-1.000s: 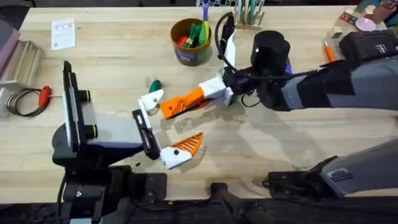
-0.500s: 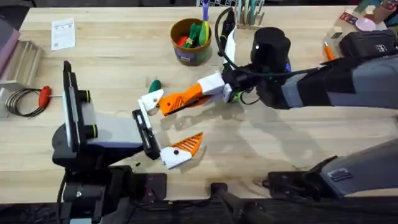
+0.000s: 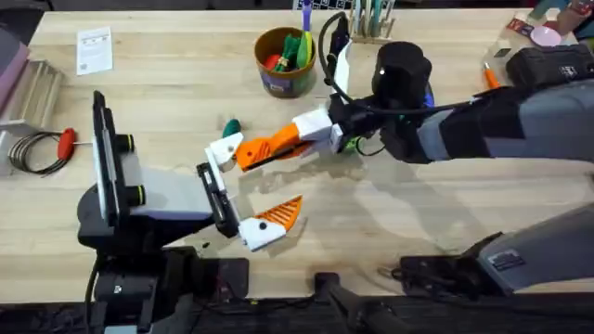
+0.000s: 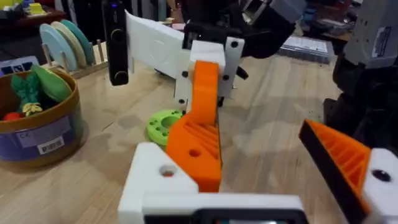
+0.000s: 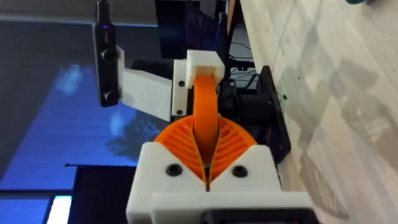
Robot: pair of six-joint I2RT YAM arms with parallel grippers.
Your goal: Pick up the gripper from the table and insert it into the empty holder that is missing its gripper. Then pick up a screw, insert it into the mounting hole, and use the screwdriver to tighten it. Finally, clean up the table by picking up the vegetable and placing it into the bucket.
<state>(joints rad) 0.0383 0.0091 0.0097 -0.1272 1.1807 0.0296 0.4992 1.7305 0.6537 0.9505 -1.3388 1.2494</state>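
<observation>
My right gripper [image 3: 304, 136] reaches in from the right and is shut on the gripper, an orange wedge [image 3: 264, 148] that it carries above the table. The wedge's tip meets the holder [image 3: 225, 149], the bare white far finger mount of my left gripper [image 3: 243, 190]. That left gripper stands open; its near finger has an orange pad [image 3: 281, 215]. In the left wrist view the wedge [image 4: 200, 134] lies against the holder [image 4: 155, 180]. The right wrist view shows the wedge [image 5: 205, 115] clamped between the orange pads [image 5: 231, 144]. The vegetable [image 3: 230, 125] lies just beyond the holder. The bucket [image 3: 286, 76] holds toy produce. No screw is discernible.
A lime-green disc [image 4: 163, 124] lies under the right gripper. A red-handled screwdriver with a wire coil [image 3: 42, 148] sits at the left edge, a paper card [image 3: 95, 48] at the far left. A rack [image 3: 371, 23] and an orange tool [image 3: 489, 76] stand at the back.
My right gripper has carried the orange wedge a little to the left and away from me, bringing its tip closer against the white holder. The left arm has not moved.
</observation>
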